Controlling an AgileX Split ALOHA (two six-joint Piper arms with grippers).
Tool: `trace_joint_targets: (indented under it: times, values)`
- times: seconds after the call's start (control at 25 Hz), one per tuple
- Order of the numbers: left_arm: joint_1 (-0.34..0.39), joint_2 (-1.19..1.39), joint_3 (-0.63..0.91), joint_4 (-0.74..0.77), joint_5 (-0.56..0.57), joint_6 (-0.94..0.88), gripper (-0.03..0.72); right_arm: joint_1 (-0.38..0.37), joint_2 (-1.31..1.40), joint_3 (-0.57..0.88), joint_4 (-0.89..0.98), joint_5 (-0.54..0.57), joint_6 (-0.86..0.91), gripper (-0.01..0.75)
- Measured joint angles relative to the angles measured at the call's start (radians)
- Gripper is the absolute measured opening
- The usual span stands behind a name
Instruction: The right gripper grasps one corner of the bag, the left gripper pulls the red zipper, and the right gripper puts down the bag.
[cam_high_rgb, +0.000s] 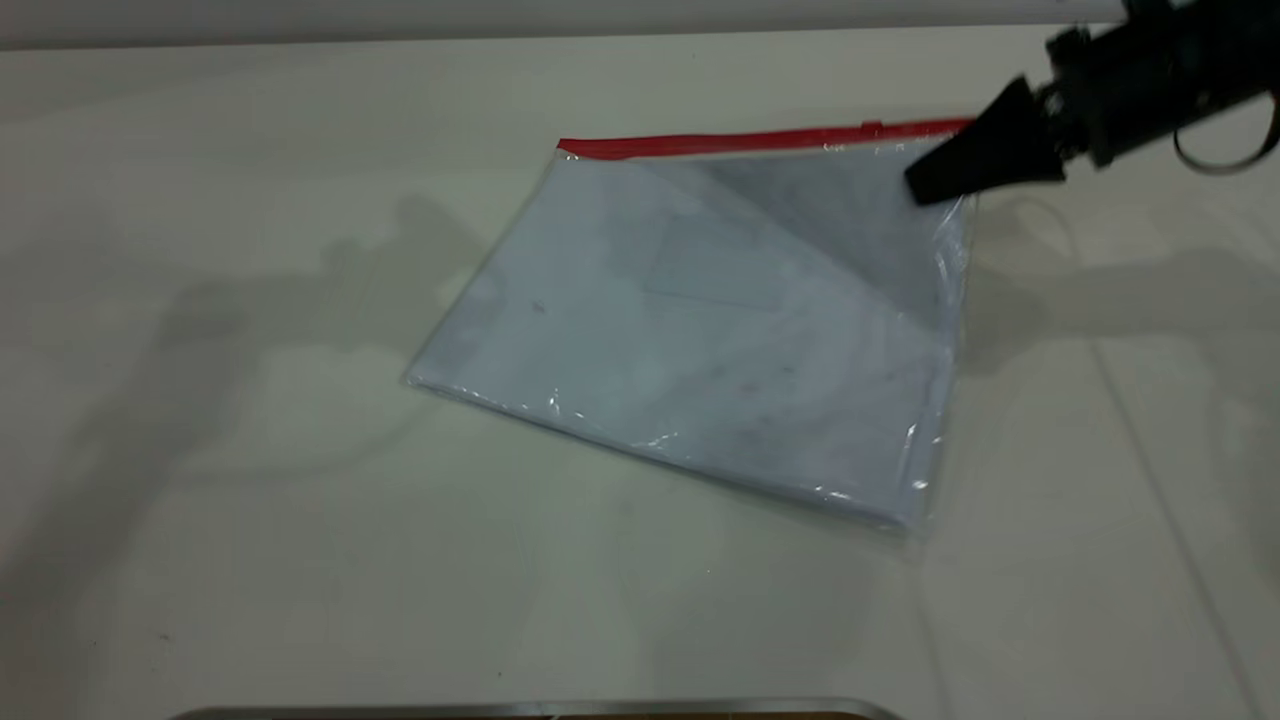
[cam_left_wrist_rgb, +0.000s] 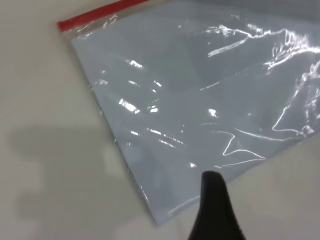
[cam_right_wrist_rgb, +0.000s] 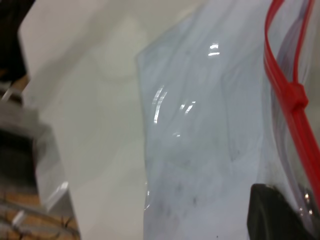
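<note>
Right gripper (cam_high_rgb: 940, 180) clamped on the bag's (cam_high_rgb: 700, 320) corner

The bag lies on the surface (cam_high_rgb: 250, 500), its gripped corner raised; the red zipper (cam_high_rgb: 760, 141) runs from that gripper along the bag's far edge.

A lab-like test bench: plain white table (cam_high_rgb: 300, 560) against a pale wall (cam_high_rgb: 500, 15).

Right gripper (cam_high_rgb: 940, 180) raised, angled down (closure unclear).
</note>
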Motion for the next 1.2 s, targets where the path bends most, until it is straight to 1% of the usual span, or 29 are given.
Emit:
trace_joint_targets:
  times: [0.08,0.2,0.36,0.44,0.52,0.64,0.76,0.84,0.96,1.08,1.2]
  values:
    - [-0.022,0.020,0.000,-0.010,-0.007,0.072,0.582,0.012,0.000,-0.048,-0.065,0.012,0.076,0.033]
    - [-0.059,0.050,-0.004,-0.029,-0.037,0.154,0.582,0.063,0.000,-0.108,-0.185,0.015,0.165,0.033]
    - [-0.095,0.099,-0.052,-0.032,-0.052,0.196,0.582,0.163,0.000,-0.157,-0.293,0.022,0.198,0.033]
    - [-0.108,0.121,-0.084,-0.032,-0.050,0.199,0.582,0.210,0.000,-0.176,-0.303,0.021,0.198,0.033]
    - [-0.114,0.138,-0.109,-0.032,-0.046,0.214,0.582,0.251,0.000,-0.189,-0.305,-0.005,0.192,0.033]
    - [-0.114,0.140,-0.125,-0.032,-0.040,0.287,0.582,0.297,0.000,-0.194,-0.264,-0.083,0.138,0.033]
    - [-0.114,0.141,-0.129,-0.033,-0.035,0.385,0.582,0.313,0.000,-0.194,-0.177,-0.144,0.068,0.033]
    - [-0.114,0.142,-0.129,-0.033,-0.032,0.424,0.582,0.314,0.000,-0.194,-0.093,-0.154,0.016,0.033]
    - [-0.114,0.151,-0.130,-0.033,-0.028,0.439,0.582,0.314,0.001,-0.194,0.022,-0.144,-0.067,0.033]
    - [-0.114,0.152,-0.130,-0.033,-0.021,0.443,0.582,0.314,0.001,-0.194,0.102,-0.097,-0.138,0.033]
    - [-0.114,0.152,-0.130,-0.033,-0.016,0.445,0.582,0.314,0.001,-0.194,0.144,-0.035,-0.167,0.033]
